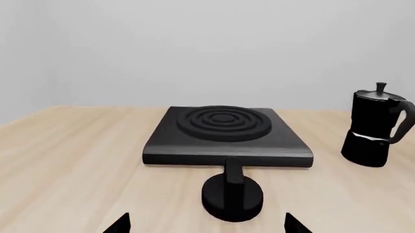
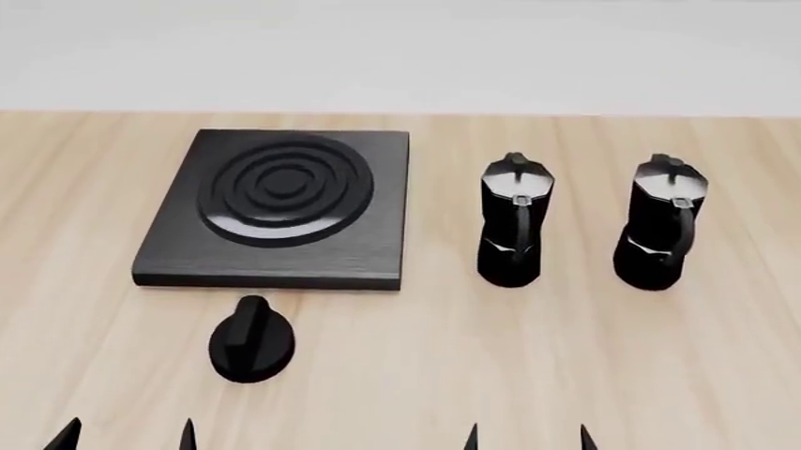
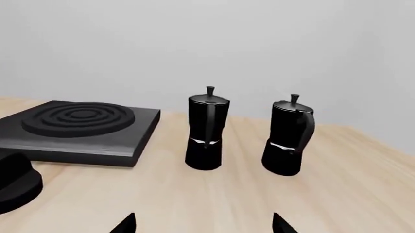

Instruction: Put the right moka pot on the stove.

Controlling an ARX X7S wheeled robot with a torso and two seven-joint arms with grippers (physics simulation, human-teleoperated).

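Two black moka pots stand upright on the wooden table. The right moka pot [image 2: 661, 222] [image 3: 288, 137] is at the right, its twin [image 2: 513, 221] [image 3: 207, 129] [image 1: 374, 127] just to its left. The stove [image 2: 281, 208] [image 1: 224, 135] [image 3: 77, 128], a flat black slab with raised rings, lies further left and has nothing on it. My right gripper [image 2: 527, 437] [image 3: 203, 224] hovers open near the table's front edge, well short of both pots. My left gripper [image 2: 126, 437] [image 1: 207, 225] is open too, in front of the knob, holding nothing.
A small black oval knob [image 2: 251, 340] [image 1: 232, 193] [image 3: 14, 180] sits on the table just in front of the stove. Pale wood tabletop [image 2: 526, 356] stretches between the grippers and the pots. A plain grey wall stands behind the table.
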